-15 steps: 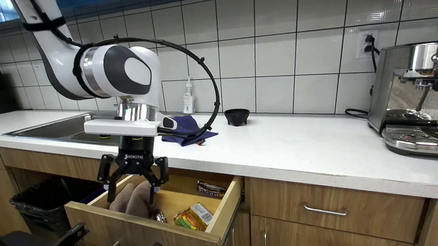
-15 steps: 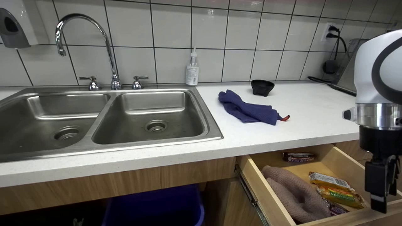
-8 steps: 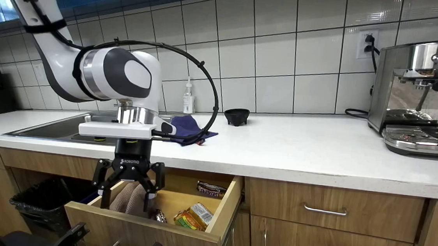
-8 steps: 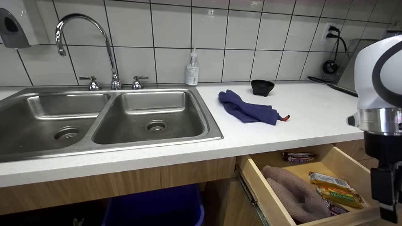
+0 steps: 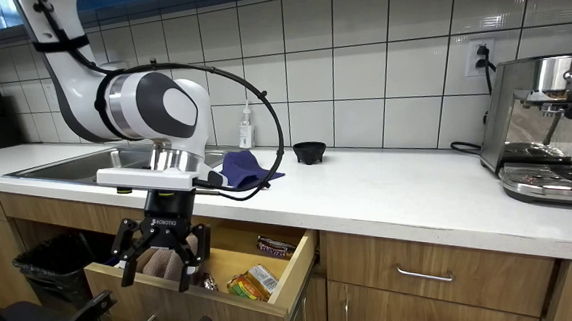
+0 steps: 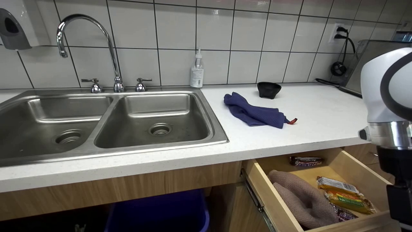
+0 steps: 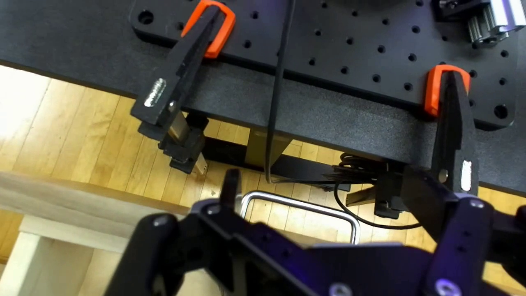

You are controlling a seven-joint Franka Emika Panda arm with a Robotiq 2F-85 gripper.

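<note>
Wrist view: handle (image 7: 304,206) of the open drawer (image 5: 248,315) shows between the fingers of my pincer (image 5: 155,285), spread wide, nothing held, no contact visible. Over the past second I've shifted a little, about level, by the drawer's front; its contents haven't moved. My read: the handle, not the contents, is what I'm working at. Inside the drawer: brown cloth (image 6: 301,199) along the wall nearest the sink (image 6: 216,130), dark-wrapped bar (image 6: 305,161) at the back, two orange packets (image 6: 347,200) opposite, another dark wrapper (image 6: 345,214) beside the cloth. Bagged bin (image 5: 55,267) and blue bin (image 6: 157,211) sit on the drawer's sink side; can't make out what's in them. Black bowl (image 6: 268,90) on the table (image 6: 322,119) beyond the drawer, inside hidden.
</note>
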